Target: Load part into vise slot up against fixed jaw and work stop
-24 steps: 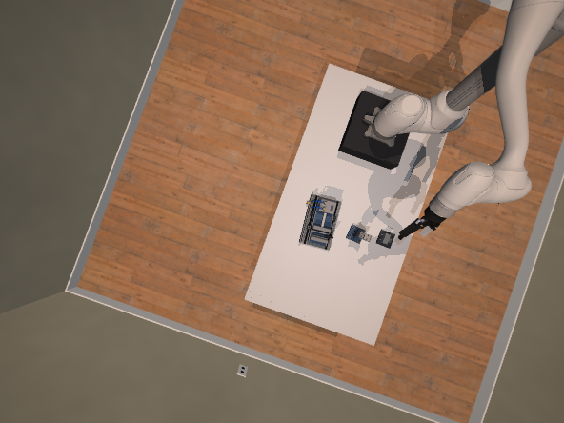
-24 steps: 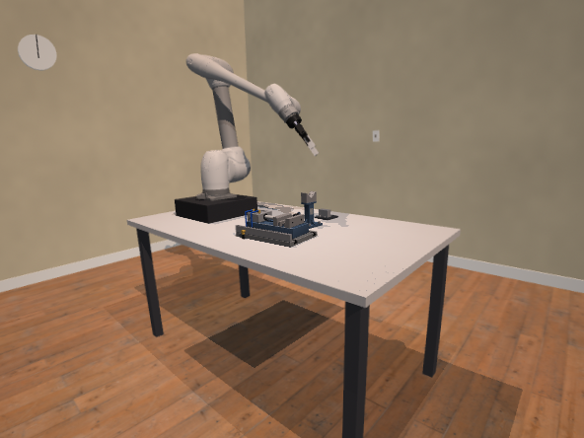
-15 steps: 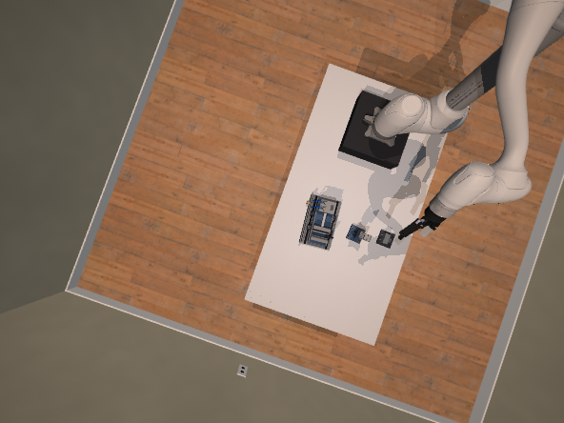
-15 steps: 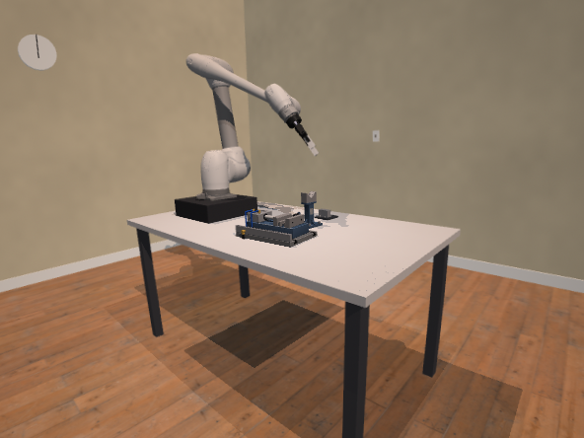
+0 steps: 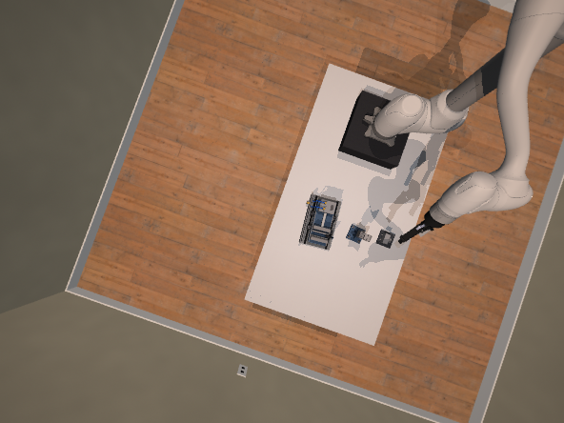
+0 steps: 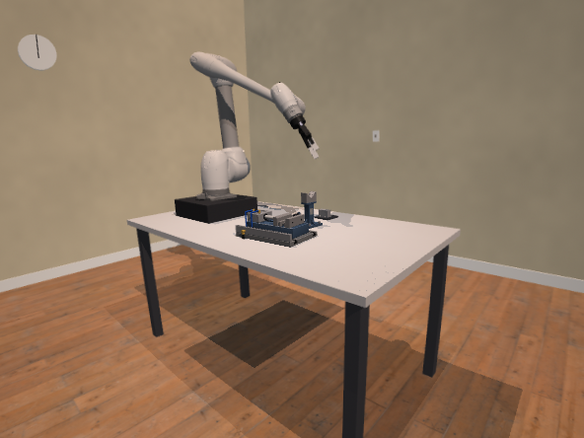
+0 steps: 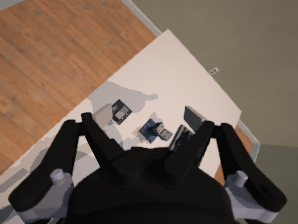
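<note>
The part, a small grey block (image 5: 387,236), lies on the dark infeed plate near the table's right edge. It also shows in the side view (image 6: 325,213) and in the wrist view (image 7: 120,114). The V-block (image 5: 357,232) stands on a blue base between the plate and the vise (image 5: 320,220); in the side view the V-block (image 6: 309,198) rises behind the vise (image 6: 277,225). My gripper (image 6: 314,153) is open and empty, high above the table, over the infeed plate's end. In the wrist view its fingers spread wide over the fixtures.
The arm's black base (image 5: 373,129) stands at the far end of the white table (image 5: 343,210). The vise (image 7: 181,136) and V-block (image 7: 156,130) sit in a row with the plate. Wooden floor surrounds the table.
</note>
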`<state>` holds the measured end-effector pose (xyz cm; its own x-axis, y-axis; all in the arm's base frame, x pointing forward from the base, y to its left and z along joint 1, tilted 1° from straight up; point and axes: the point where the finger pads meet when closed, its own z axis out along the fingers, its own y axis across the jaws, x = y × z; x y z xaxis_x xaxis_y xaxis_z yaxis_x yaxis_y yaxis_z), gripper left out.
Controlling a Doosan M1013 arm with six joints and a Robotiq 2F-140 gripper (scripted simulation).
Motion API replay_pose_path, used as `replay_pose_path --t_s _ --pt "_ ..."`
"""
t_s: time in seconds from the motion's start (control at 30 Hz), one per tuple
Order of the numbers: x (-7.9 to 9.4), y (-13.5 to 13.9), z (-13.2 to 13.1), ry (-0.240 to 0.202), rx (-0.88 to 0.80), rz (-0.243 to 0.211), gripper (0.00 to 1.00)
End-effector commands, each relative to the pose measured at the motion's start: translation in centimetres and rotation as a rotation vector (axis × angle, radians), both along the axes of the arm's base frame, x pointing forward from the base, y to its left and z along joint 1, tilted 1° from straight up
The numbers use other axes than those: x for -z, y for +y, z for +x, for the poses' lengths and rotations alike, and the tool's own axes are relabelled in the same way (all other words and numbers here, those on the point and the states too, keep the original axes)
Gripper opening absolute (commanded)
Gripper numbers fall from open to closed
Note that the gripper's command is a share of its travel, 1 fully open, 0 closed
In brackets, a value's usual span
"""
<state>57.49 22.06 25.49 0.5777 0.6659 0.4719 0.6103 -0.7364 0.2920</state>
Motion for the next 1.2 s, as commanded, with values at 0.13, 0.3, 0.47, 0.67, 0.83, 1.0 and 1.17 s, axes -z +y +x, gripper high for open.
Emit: replay_pose_path --t_s 0.13,0.3,0.47,0.67,0.83,1.0,1.17 --pt "3.1 1.4 1.1 0.176 -0.247 -0.172 1.0" --pt "4.3 2.1 1.4 0.242 -0.348 -0.223 1.0" --pt "6.3 3.4 1.6 0.369 -0.559 -0.298 1.0" --pt "7.9 4.7 1.5 0.476 -0.755 -0.335 1.0" --pt "7.9 4.8 1.5 0.482 -0.767 -0.337 1.0" --pt "7.9 4.8 1.5 0.482 -0.767 -0.337 0.51" --pt "7.9 4.8 1.5 0.482 -0.767 -0.337 0.51"
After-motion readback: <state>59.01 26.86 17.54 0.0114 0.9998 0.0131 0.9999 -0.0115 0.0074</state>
